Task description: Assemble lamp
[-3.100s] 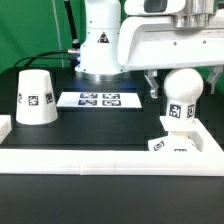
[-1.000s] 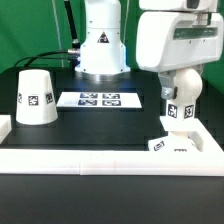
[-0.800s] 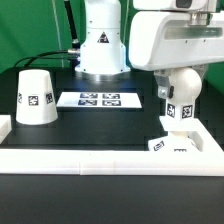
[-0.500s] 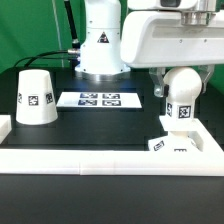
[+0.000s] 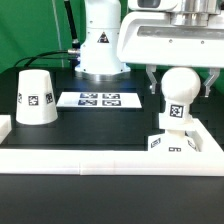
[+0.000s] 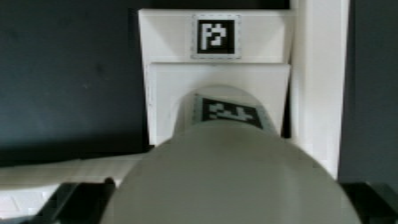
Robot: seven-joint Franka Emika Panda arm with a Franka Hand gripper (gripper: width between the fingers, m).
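Note:
The round white bulb (image 5: 181, 90) stands upright on the small angular base block (image 5: 170, 143) at the exterior view's right, against the white rail. My gripper (image 5: 180, 84) hangs over the bulb, its dark fingers (image 5: 150, 79) on either side touching it, so it is closed on it. In the wrist view the bulb (image 6: 222, 165) fills the space between the fingers (image 6: 71, 196), with the tagged base (image 6: 214, 55) beyond it. The truncated-cone shade (image 5: 35, 97) stands alone at the exterior view's left.
The marker board (image 5: 98, 99) lies flat on the black table between the shade and the bulb. A white raised rail (image 5: 100, 161) runs along the front and up both sides. The robot's white body (image 5: 100, 40) stands behind.
The hand has turned back from its rotated pose; the fingers, earlier open on either side of the bulb, now stand square on both sides and closed on it. Bulb and base have stayed in place.

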